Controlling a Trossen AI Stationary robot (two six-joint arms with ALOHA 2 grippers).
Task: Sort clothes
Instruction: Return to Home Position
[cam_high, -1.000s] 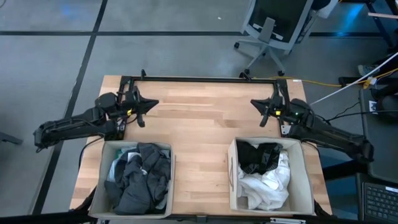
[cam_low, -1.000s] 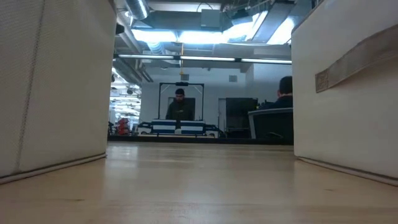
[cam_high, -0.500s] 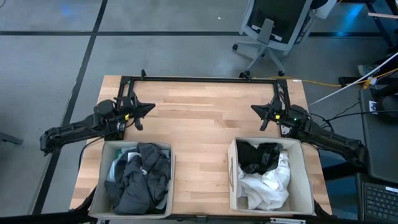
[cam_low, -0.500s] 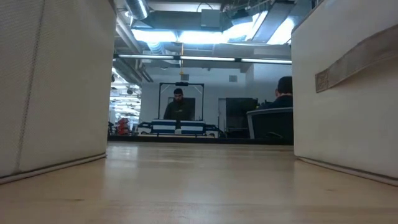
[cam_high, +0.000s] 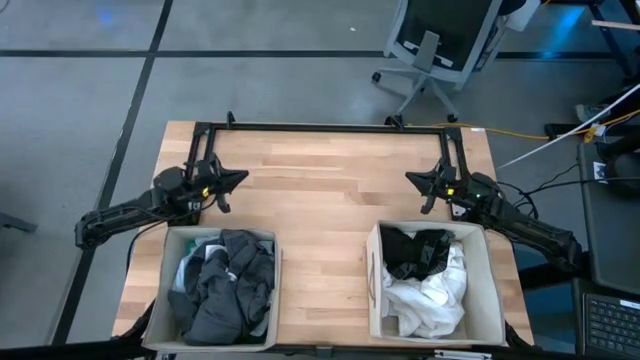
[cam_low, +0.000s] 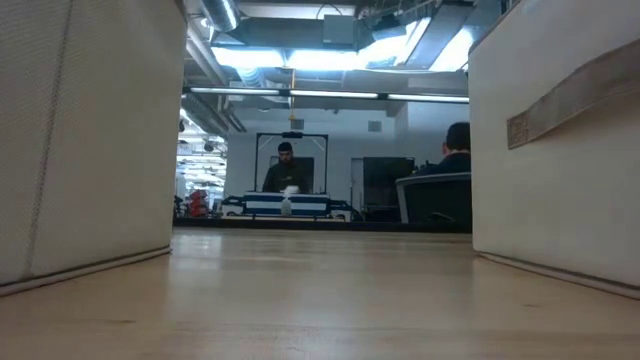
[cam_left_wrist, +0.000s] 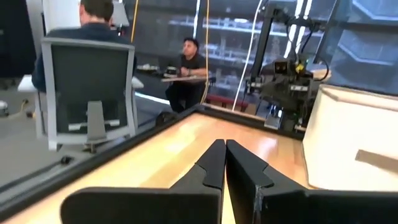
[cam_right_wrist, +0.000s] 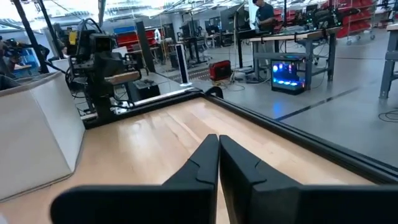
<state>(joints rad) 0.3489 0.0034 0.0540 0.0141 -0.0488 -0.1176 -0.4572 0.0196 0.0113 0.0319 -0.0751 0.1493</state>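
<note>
The clothes lie in two beige bins at the table's near edge. The left bin (cam_high: 160, 300) holds dark grey, black and pale garments (cam_high: 228, 285) in a heap. The right bin (cam_high: 490, 290) holds a black garment (cam_high: 415, 252) on top of white ones (cam_high: 430, 298). My left gripper (cam_high: 243, 175) is shut and empty above the table's far left, beyond the left bin. My right gripper (cam_high: 409, 177) is shut and empty above the far right, beyond the right bin. Both point toward the table's middle. The wrist views show each one's fingers together, left (cam_left_wrist: 224, 152) and right (cam_right_wrist: 217, 146).
Bare wooden tabletop (cam_high: 320, 200) lies between the arms and between the bins. A black frame rail (cam_high: 330, 127) runs along the far edge. An office chair (cam_high: 430, 45) stands beyond the table. People sit and stand in the room behind (cam_low: 286, 170).
Both arms have come down: my left gripper a little, my right gripper slightly less. Both stay shut. The clothes in the bins have not moved.
</note>
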